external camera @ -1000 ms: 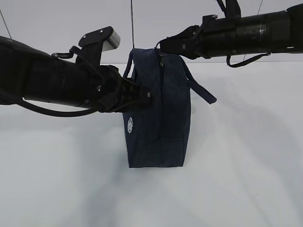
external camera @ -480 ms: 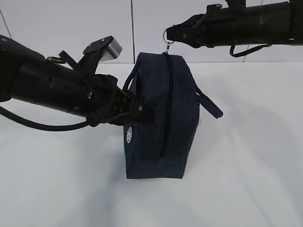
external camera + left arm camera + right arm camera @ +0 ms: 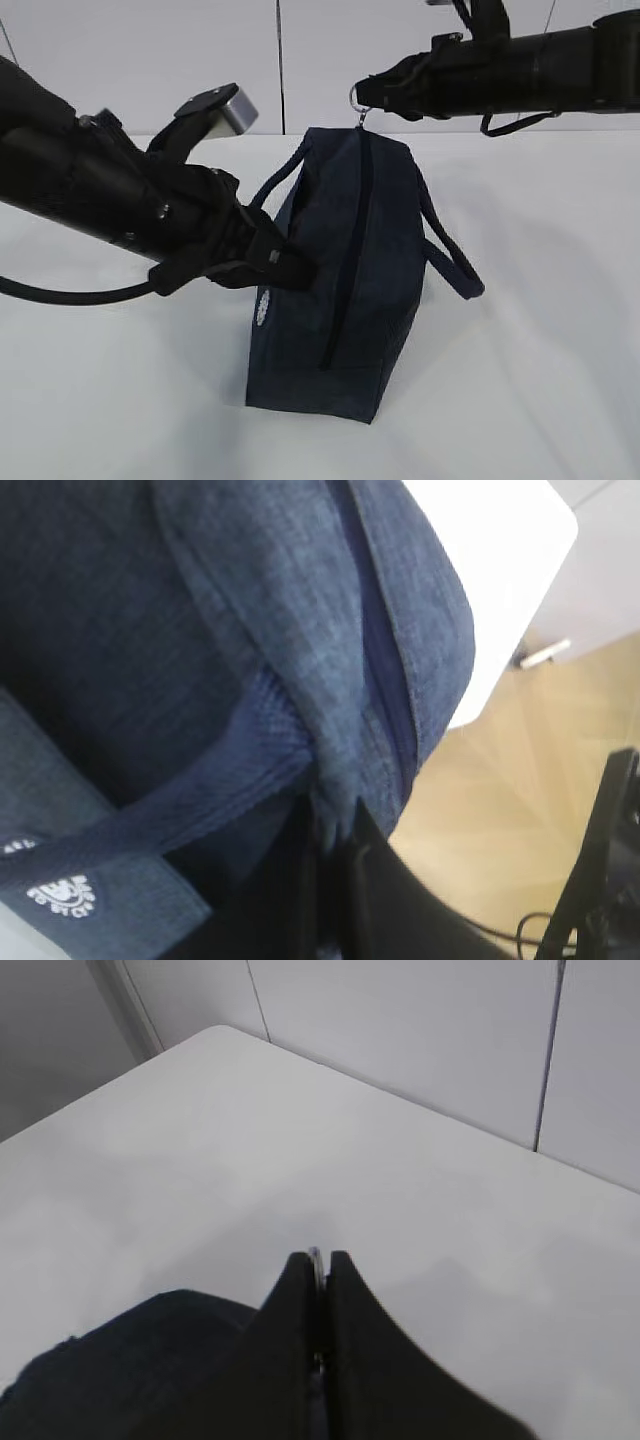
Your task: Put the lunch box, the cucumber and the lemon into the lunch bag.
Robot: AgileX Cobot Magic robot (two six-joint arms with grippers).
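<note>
The white table (image 3: pixel 520 360) is carrying only the bag (image 3: pixel 340 300), which is standing on end, tilting, navy with a white logo (image 3: pixel 262 308). The left gripper (image 3: pixel 300 268) is pinching the bag's fabric at its side. The right gripper (image 3: pixel 362 95) is clamping the silver ring (image 3: pixel 355 97) above the bag's top.

A plain white bench (image 3: pixel 520 380) fills the exterior view. The navy lunch bag (image 3: pixel 340 300) stands directly on it near the middle, leaning, its bottom edge toward six o'clock and its zippered top toward twelve o'clock, one loop handle hanging toward three o'clock.
</note>
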